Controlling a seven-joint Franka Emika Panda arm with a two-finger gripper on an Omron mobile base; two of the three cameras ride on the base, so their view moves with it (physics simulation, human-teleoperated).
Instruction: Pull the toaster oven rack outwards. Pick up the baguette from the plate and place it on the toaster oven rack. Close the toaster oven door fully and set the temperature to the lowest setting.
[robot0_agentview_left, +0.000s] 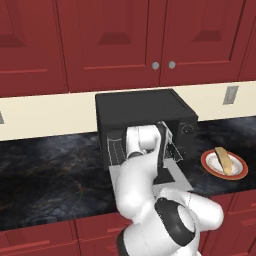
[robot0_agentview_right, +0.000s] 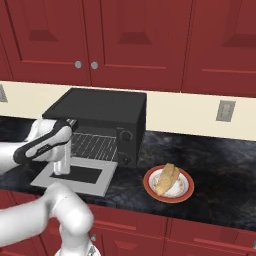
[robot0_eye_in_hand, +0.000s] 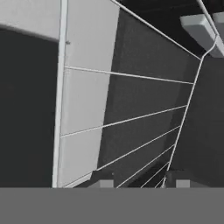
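Silver wire toaster oven rack (robot0_eye_in_hand: 131, 118) not held, my open claw (robot0_eye_in_hand: 139, 183) at front edge, above dropped-open grey door (robot0_agentview_right: 75, 175) of matte black toaster oven (robot0_agentview_right: 100, 110); tan baguette (robot0_agentview_right: 166, 179) on orange-rimmed plate (robot0_agentview_right: 150, 186), right of oven

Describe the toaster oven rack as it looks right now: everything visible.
The toaster oven rack is a thin silver wire grid: parallel rods joined by a front bar, metal by its look. It lies flat in the cavity of the black toaster oven, above the lowered toaster oven door. In the hand view its front bar runs close above the door's grey frame. The gripper is open at its front edge; it pinches no wire.
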